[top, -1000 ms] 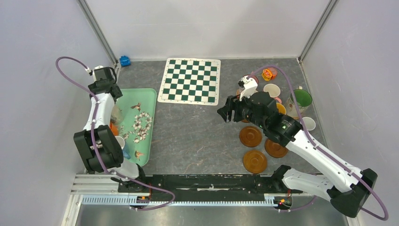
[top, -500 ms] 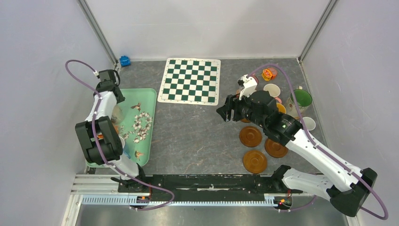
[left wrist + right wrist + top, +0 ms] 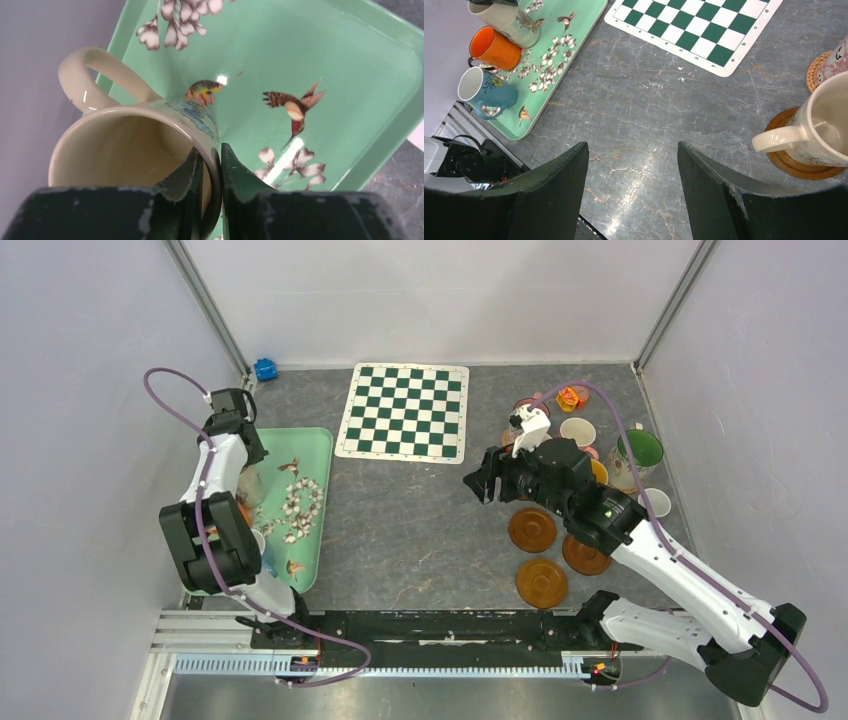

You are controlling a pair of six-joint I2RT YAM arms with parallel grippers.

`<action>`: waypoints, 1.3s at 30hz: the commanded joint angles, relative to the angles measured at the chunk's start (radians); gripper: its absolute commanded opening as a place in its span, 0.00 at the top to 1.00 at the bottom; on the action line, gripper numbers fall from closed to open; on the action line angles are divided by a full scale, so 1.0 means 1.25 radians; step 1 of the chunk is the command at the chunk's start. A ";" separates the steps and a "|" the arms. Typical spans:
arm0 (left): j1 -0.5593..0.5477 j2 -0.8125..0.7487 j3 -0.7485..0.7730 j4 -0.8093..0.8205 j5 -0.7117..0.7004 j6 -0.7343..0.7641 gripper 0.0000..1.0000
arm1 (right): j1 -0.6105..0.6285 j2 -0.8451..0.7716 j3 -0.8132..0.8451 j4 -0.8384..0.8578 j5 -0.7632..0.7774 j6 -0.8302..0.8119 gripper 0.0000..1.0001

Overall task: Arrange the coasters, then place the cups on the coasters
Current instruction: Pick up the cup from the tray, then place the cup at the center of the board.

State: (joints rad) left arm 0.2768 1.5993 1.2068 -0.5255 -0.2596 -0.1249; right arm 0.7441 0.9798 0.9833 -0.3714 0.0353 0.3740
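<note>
My left gripper (image 3: 216, 167) is shut on the rim of a cream cup (image 3: 125, 145), one finger inside and one outside, over the mint-green tray (image 3: 330, 65). The right wrist view shows that cup (image 3: 509, 19) at the tray's far end, beside an orange cup (image 3: 494, 49) and a teal cup (image 3: 486, 87). My right gripper (image 3: 633, 147) hangs open and empty over bare table. Three dark coasters (image 3: 532, 529) (image 3: 541, 582) (image 3: 585, 555) lie near it. A cream cup (image 3: 824, 125) stands on a dark coaster (image 3: 796, 167), and a pink cup (image 3: 836, 60) on a woven coaster (image 3: 815, 72).
A green-and-white chequered mat (image 3: 405, 411) lies at the back centre. More cups, cream (image 3: 578, 430), green-lined (image 3: 640, 452) and small white (image 3: 655, 502), cluster at the right beside an orange toy (image 3: 570, 397). A blue object (image 3: 265, 369) sits in the back left corner.
The left gripper has closed onto the cream cup's rim, with its wrist shifted slightly down and to the right. The right arm has stayed nearly still.
</note>
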 commanded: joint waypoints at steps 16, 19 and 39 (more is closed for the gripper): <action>-0.312 -0.298 0.153 -0.181 0.166 0.099 0.98 | 0.003 -0.034 0.016 -0.042 0.116 -0.003 0.31; -0.402 -0.310 0.180 -0.246 0.147 0.127 0.98 | 0.002 -0.044 0.010 -0.048 0.122 -0.005 0.31; -1.124 -0.331 -0.068 -0.042 -0.080 0.024 0.98 | 0.002 -0.171 -0.076 -0.080 0.267 0.024 0.30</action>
State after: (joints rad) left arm -1.0046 1.1496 1.1240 -0.7898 -0.2031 -0.0769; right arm 0.7441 0.8158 0.8955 -0.4744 0.2920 0.3897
